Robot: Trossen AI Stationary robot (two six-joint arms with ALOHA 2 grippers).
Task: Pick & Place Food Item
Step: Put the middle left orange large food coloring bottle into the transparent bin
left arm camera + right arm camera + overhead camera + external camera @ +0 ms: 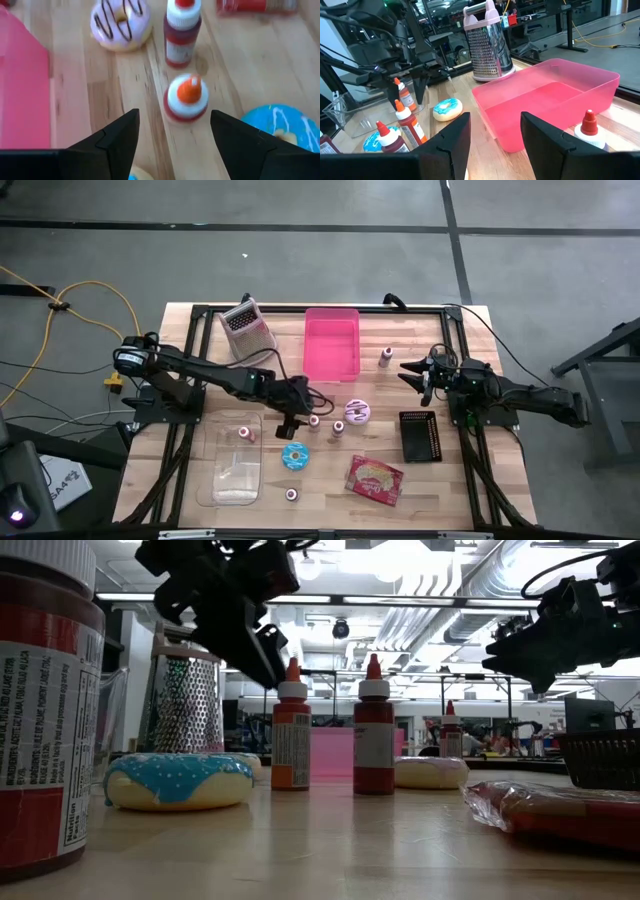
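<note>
Blue donut (295, 456) lies on table (480, 480) near the front; just behind, left gripper (291, 423) hovers with fingers spread over orange-capped bottle (186, 98). Right gripper (410, 372), jaws parted, empty, waits right of pink bin (331, 343).

**Readable text: almost none**

You have print on the jar (45, 710) in the low view: a white label panel with fine lines of dark type, too small to read. The orange-capped bottle (291, 735) below the left gripper (262, 650) carries a label with blurred print. Nothing else shows legible words or numbers.
</note>
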